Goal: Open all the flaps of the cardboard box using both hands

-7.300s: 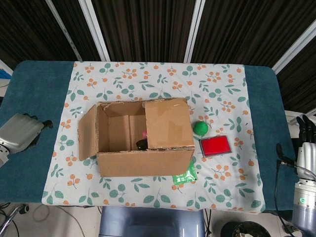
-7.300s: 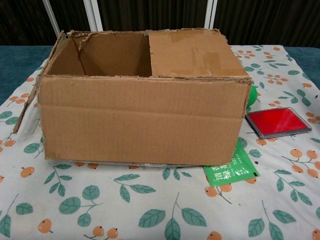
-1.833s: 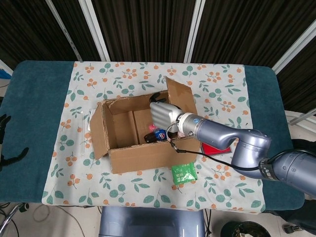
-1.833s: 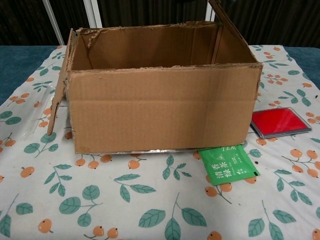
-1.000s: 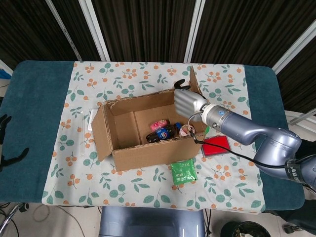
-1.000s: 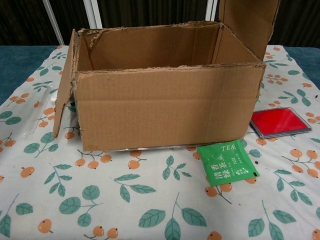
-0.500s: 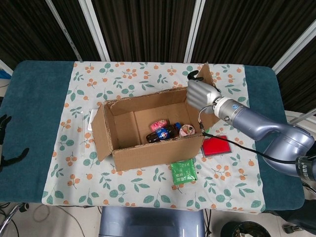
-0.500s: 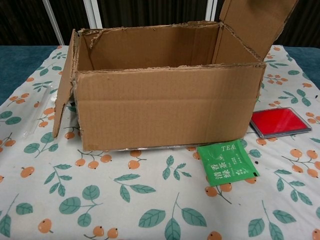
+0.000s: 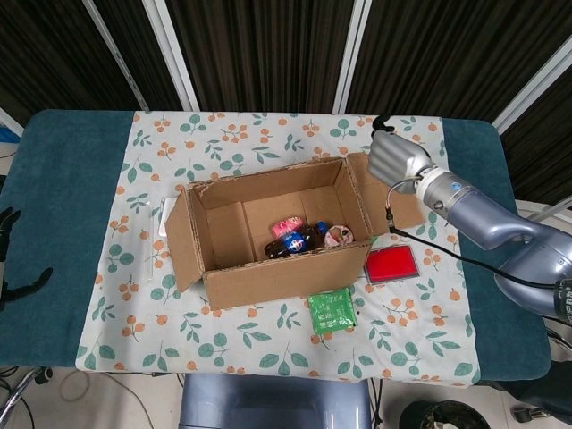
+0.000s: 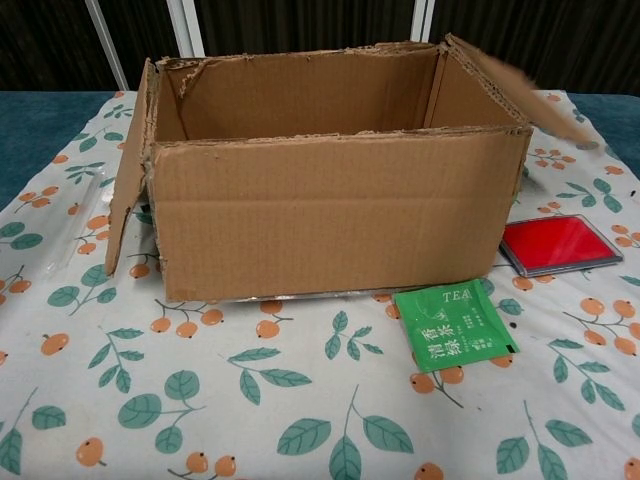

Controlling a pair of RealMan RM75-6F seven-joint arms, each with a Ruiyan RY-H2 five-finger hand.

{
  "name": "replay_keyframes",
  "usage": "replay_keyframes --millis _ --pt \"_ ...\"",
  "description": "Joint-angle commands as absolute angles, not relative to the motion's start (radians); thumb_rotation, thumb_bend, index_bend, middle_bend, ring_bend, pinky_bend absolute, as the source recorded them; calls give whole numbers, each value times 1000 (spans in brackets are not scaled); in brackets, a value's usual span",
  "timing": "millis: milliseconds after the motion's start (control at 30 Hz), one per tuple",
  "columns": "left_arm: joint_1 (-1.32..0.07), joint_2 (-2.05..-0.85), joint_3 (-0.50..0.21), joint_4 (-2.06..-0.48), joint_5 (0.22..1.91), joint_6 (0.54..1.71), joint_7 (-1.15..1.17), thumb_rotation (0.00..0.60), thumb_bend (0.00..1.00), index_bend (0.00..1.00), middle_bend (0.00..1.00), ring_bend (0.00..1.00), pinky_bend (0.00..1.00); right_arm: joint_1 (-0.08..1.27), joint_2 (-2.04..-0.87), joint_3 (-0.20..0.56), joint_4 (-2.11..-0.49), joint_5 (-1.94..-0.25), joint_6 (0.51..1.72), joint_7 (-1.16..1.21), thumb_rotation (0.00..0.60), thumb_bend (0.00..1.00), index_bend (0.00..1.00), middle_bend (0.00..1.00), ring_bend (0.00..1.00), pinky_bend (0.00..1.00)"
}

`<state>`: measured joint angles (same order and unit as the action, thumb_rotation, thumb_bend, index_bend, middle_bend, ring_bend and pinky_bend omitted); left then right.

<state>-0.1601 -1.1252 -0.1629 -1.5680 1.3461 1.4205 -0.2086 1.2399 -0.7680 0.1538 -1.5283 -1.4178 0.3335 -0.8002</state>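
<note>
Where the surface (image 9: 54,179) meets the frame's left edge, dark fingers (image 9: 11,223) of the left hand (image 9: 13,259) show; their state cannot be told. The box (image 9: 268,237) sits on the flowered cloth (image 9: 268,134) at centre, its left flap (image 9: 183,241) hanging outward. A tea packet (image 9: 332,311) lies before it. The right hand (image 9: 393,159) presses the right flap (image 9: 398,201) outward and down, fingers curled, gripping nothing. A red case (image 9: 390,264) lies beside the box.

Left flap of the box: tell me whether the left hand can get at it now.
Probably yes. The left flap hangs outward, its outer face clear. The left hand, barely in view at the table's edge, has far to travel.
</note>
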Motion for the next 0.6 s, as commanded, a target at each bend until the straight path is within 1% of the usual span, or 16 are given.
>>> replay_keyframes --millis 33,100,200,333,367,400,467,500,600 --pt "-160 -1125 -163 -1568 1346 1420 -208 600 215 0 0 0 0 1220 -775 142 -1530 -1373 371 -840 600 706 556 421 338 261" --pt "-160 -1126 -163 -1567 1346 1420 -207 600 215 0 0 0 0 1206 -777 138 -1536 -1341 401 -858 600 686 537 409 334 261" --pt "-160 -1126 -164 -1566 1346 1422 -205 600 215 0 0 0 0 1159 -784 138 -1564 -1261 502 -879 600 651 507 385 322 260" --pt "-159 -1127 -164 -1568 1344 1425 -196 600 215 0 0 0 0 1060 -790 137 -1649 -1146 703 -905 600 586 458 344 303 259" --pt "-158 -1127 -164 -1568 1343 1425 -193 600 215 0 0 0 0 1033 -792 137 -1673 -1120 753 -909 600 562 434 329 294 259" --pt "-158 -1127 -164 -1569 1342 1426 -185 600 215 0 0 0 0 987 -796 136 -1715 -1081 832 -900 600 539 401 312 286 258" --pt "-158 -1128 -164 -1570 1340 1427 -171 600 215 0 0 0 0 932 -806 133 -1765 -1057 936 -901 600 505 333 285 269 257" --pt "-157 -1127 -163 -1571 1338 1428 -161 600 215 0 0 0 0 886 -813 134 -1795 -1037 1008 -875 600 487 289 269 256 257" --pt "-156 -1123 -157 -1574 1340 1426 -138 600 215 0 0 0 0 780 -842 118 -1853 -1048 1163 -827 600 432 169 218 212 257"
